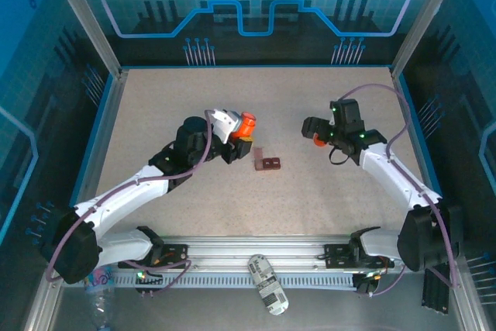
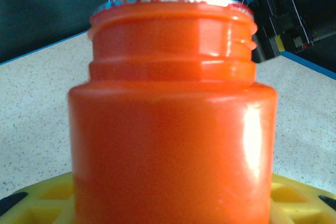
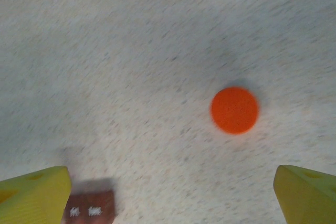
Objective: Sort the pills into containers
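Note:
My left gripper (image 1: 242, 131) is shut on a bright orange bottle (image 1: 246, 123), held above the table left of centre. In the left wrist view the bottle (image 2: 173, 129) stands uncapped, threaded neck up, between yellow fingers (image 2: 37, 203). The containers (image 1: 269, 163), a small dark red-brown box with three wells, one lid open, lie just right of and nearer than the bottle. In the right wrist view the containers (image 3: 90, 211) show pale marks on two of the wells; I cannot tell whether these are pills. My right gripper (image 1: 316, 131) hangs open over the table, with a round orange cap (image 3: 234, 109) lying below it.
The speckled table (image 1: 155, 106) is walled by blue rails and a glass enclosure. A white tagged object (image 1: 268, 284) lies on the rail in front of the arm bases. A clear bottle (image 1: 101, 300) sits at the near left corner.

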Robot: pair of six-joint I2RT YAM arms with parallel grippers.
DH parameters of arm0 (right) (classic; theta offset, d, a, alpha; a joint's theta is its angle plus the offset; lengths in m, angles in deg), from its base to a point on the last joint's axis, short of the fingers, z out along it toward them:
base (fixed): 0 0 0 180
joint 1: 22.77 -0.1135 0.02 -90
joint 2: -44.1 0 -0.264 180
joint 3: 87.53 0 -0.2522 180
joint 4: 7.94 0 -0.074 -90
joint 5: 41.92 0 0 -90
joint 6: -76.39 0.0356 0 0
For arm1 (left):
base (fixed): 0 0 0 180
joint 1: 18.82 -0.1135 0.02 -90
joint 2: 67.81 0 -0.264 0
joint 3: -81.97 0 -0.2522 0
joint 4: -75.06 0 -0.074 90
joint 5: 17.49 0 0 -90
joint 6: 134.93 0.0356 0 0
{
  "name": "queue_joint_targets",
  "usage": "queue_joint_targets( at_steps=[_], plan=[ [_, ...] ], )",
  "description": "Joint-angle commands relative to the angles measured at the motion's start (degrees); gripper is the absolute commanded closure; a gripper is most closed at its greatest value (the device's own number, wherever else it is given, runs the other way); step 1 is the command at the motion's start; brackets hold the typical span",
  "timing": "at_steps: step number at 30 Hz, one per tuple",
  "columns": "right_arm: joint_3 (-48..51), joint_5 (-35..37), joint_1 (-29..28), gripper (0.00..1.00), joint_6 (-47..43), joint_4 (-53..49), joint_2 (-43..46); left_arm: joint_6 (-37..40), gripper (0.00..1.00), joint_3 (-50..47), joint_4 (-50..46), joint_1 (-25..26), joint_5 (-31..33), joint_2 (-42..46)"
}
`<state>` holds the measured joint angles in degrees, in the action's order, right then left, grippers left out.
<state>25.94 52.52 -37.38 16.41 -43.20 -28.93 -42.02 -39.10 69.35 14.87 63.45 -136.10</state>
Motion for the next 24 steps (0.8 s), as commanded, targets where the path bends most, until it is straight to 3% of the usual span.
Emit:
queue_joint_targets(
  at_steps=[1, 10, 24],
  plan=[
    [2.1, -8.9, -2.2, 0.03, 2.5, 4.7, 1.4, -0.1, 1.00, -0.1, -2.2, -0.4, 0.1, 0.8],
    [8.5, -17.8, -5.6, 0.17, 2.2, 12.0, -1.8, -1.3, 1.00, -1.2, -7.3, -0.3, -0.8, -1.8],
    [6.8, -14.2, -10.8, 0.30, -2.8, 12.6, -12.9, -3.9, 1.00, -3.3, -7.9, 1.4, -0.6, -8.6]
  ],
)
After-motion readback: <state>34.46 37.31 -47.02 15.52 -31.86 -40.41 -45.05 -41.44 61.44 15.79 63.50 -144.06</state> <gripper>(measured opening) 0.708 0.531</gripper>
